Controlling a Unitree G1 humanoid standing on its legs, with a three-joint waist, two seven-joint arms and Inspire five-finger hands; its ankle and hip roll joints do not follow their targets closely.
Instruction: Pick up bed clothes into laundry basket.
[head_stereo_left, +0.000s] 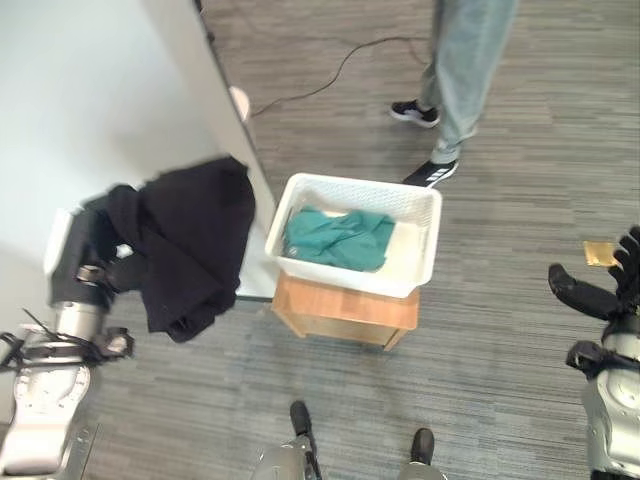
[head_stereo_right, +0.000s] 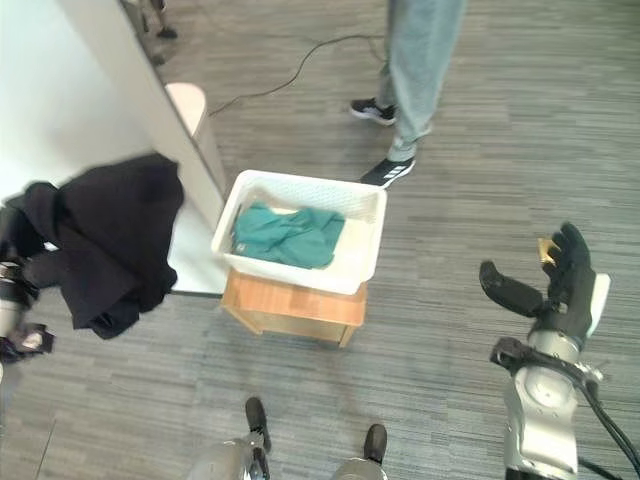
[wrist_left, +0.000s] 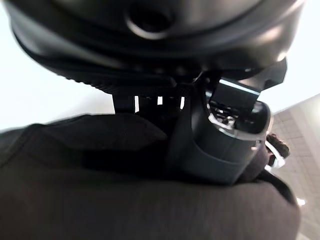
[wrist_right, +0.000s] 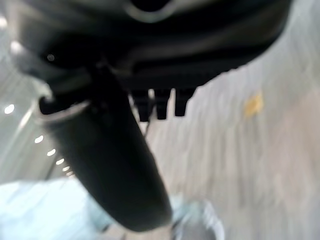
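Along the robot's left side runs a white bed, its edge cutting diagonally down toward the middle of the grey wood-grain floor. At the far side of that floor stands a person in pale grey trousers and black shoes with white stripes, one shoe just behind the basket. Over the bed's near edge hangs a black garment, bunched and draped downward, gripped by the left hand; the left wrist view shows the thumb and fingers closed into the dark cloth, which spreads wide past them. Right of the bed, touching its side, a white laundry basket with perforated walls sits on a low wooden stool. Inside the basket lies a crumpled green garment, toward the side nearest the bed, with pale cloth showing beside it. Well apart, on the robot's right, the right hand is raised over the floor with fingers straight and thumb spread, holding nothing. Beyond it a small yellow tag lies on the floor.
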